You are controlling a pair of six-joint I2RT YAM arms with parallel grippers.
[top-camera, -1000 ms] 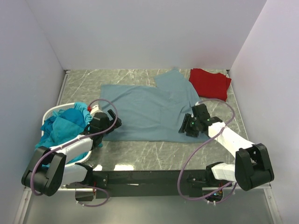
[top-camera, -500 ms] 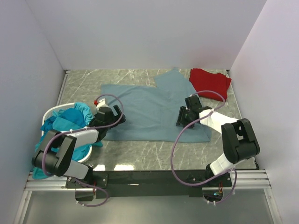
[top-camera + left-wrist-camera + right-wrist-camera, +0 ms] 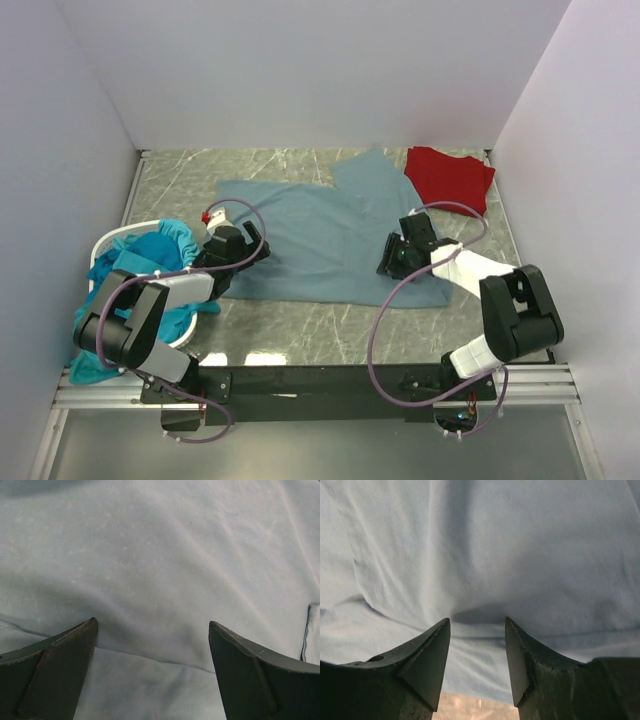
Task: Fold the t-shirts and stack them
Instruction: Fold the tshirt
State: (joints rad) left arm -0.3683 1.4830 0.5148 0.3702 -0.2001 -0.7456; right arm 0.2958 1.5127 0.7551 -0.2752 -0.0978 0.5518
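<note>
slate-blue t-shirt (image 3: 320,240): lying spread at frame centre | left gripper (image 3: 258,250): hovering wide open at its left edge | right gripper (image 3: 390,260): standing part-open at its right, possibly pressing cloth | red t-shirt (image 3: 450,178): lying upper right | teal t-shirts (image 3: 150,255): heaping in basket (image 3: 108,240), left

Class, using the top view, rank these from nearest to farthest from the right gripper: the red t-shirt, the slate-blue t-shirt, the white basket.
1. Slate-blue t-shirt: directly beneath the right gripper, mid-table.
2. Red t-shirt: far right corner.
3. White basket: across the table, at the left edge.
</note>
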